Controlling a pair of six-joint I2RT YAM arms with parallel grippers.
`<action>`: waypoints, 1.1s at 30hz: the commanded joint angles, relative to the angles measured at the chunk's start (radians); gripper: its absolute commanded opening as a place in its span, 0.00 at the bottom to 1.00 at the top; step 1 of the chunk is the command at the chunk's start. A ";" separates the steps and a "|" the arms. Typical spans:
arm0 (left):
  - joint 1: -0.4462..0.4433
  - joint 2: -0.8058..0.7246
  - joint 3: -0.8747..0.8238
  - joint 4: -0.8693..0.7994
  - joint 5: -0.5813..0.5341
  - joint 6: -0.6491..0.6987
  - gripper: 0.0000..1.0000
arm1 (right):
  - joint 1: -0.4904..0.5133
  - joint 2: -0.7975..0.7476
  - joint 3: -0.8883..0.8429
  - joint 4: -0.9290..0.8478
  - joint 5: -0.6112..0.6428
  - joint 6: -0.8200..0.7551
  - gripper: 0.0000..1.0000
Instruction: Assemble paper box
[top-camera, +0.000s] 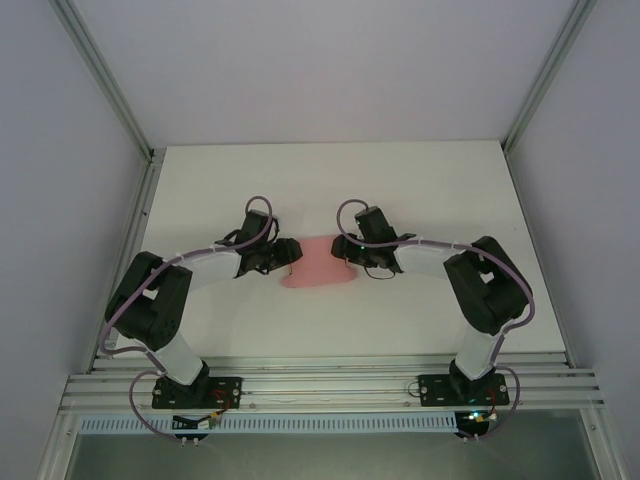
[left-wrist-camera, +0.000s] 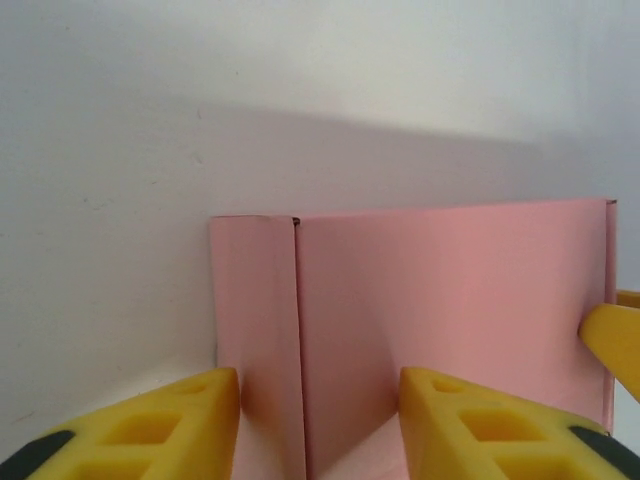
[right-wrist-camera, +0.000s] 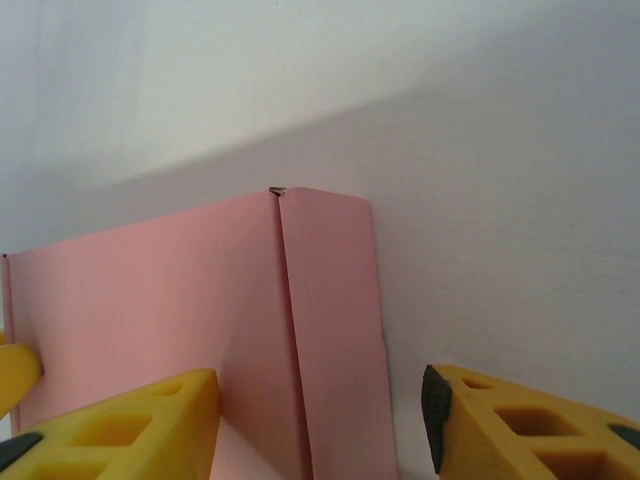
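The pink paper box (top-camera: 318, 262) lies mid-table between both arms. My left gripper (top-camera: 284, 256) is at its left end, my right gripper (top-camera: 349, 252) at its right end. In the left wrist view a raised pink wall (left-wrist-camera: 450, 300) stands ahead with a narrow side flap (left-wrist-camera: 252, 320) folded at its left corner; my left gripper (left-wrist-camera: 320, 425) is open, its yellow fingers (left-wrist-camera: 180, 410) straddling that corner. In the right wrist view the same wall (right-wrist-camera: 150, 300) and the right side flap (right-wrist-camera: 335, 320) stand between the spread fingers (right-wrist-camera: 150, 415) of my open right gripper (right-wrist-camera: 320, 425).
White table top (top-camera: 330, 190) reaches back to the white rear wall. Aluminium frame posts (top-camera: 140, 180) run along both sides, and a rail (top-camera: 330, 385) carries the arm bases at the near edge. A yellow fingertip of the other arm (left-wrist-camera: 615, 340) shows at the right edge.
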 joint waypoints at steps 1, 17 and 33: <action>0.012 -0.007 -0.054 0.030 0.014 -0.014 0.37 | -0.016 -0.034 -0.023 -0.039 -0.062 -0.002 0.61; 0.121 -0.078 -0.284 0.322 0.198 -0.094 0.21 | -0.088 -0.023 -0.035 0.069 -0.409 0.039 0.79; 0.156 -0.073 -0.348 0.506 0.278 -0.159 0.17 | -0.088 0.123 -0.008 0.318 -0.763 0.168 0.71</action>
